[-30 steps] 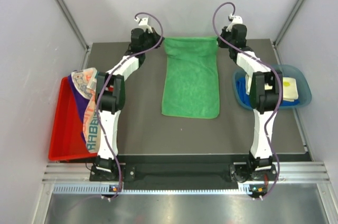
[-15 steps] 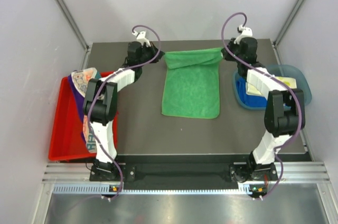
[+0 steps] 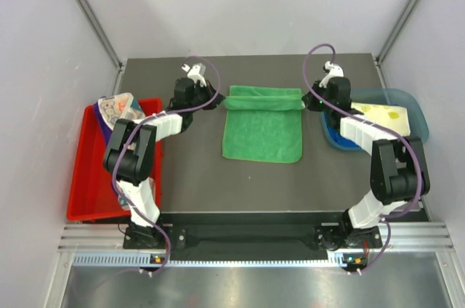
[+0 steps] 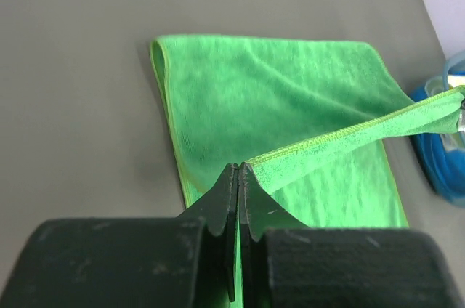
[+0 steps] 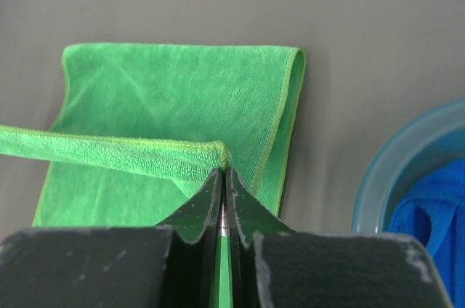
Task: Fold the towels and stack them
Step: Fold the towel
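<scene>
Both end effectors pinch far corners of the green towel (image 3: pixel 263 130): the left end effector (image 4: pixel 238 168) grips its left corner, the right end effector (image 5: pixel 224 171) its right. That edge stretches taut between them above the rest, which lies flat mid-tabletop (image 3: pixel 196 170).

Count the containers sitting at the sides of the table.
2. The red tray sits at the left edge of the table; the translucent blue bin sits at its right edge. Both are partly covered, but no third container shows.
</scene>
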Robot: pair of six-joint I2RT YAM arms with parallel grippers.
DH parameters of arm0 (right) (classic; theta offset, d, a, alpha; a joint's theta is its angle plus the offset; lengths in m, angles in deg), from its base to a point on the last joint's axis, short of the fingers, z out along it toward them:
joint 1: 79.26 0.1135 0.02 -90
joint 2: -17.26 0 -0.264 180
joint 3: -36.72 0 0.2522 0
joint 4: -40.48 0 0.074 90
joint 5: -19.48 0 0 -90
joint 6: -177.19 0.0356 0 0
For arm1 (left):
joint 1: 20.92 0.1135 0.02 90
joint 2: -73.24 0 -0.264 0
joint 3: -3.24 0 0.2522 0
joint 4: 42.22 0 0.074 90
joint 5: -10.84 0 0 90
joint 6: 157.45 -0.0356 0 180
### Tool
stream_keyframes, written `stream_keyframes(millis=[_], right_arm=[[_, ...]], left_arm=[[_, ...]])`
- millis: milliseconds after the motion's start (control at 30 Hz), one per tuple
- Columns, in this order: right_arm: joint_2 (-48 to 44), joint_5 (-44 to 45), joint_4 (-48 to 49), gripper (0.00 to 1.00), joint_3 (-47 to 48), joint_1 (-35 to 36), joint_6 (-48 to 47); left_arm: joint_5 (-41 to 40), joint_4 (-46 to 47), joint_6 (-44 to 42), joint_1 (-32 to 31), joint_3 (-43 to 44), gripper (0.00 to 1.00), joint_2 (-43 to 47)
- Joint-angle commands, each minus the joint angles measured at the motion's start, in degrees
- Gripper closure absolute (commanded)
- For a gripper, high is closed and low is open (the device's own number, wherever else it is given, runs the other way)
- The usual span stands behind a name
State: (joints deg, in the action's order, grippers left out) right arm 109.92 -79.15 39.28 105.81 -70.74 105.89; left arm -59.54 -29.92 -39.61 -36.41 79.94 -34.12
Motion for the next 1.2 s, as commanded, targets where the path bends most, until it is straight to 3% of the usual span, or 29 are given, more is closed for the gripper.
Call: stream_keyframes(millis=[0, 1167], right_arm=[[-4.94, 1.24, 3.35, 1.00, -2.15, 1.24, 0.73], [-18.66, 3.97, 3.62, 1.00, -18.59, 5.20, 2.13]], left_arm=[[-1.16, 2.94, -0.15, -0.07, -1.76, 1.00, 5.57], [-4.94, -1.98, -3.49, -4.99, -16.17, 1.00, 20.42]])
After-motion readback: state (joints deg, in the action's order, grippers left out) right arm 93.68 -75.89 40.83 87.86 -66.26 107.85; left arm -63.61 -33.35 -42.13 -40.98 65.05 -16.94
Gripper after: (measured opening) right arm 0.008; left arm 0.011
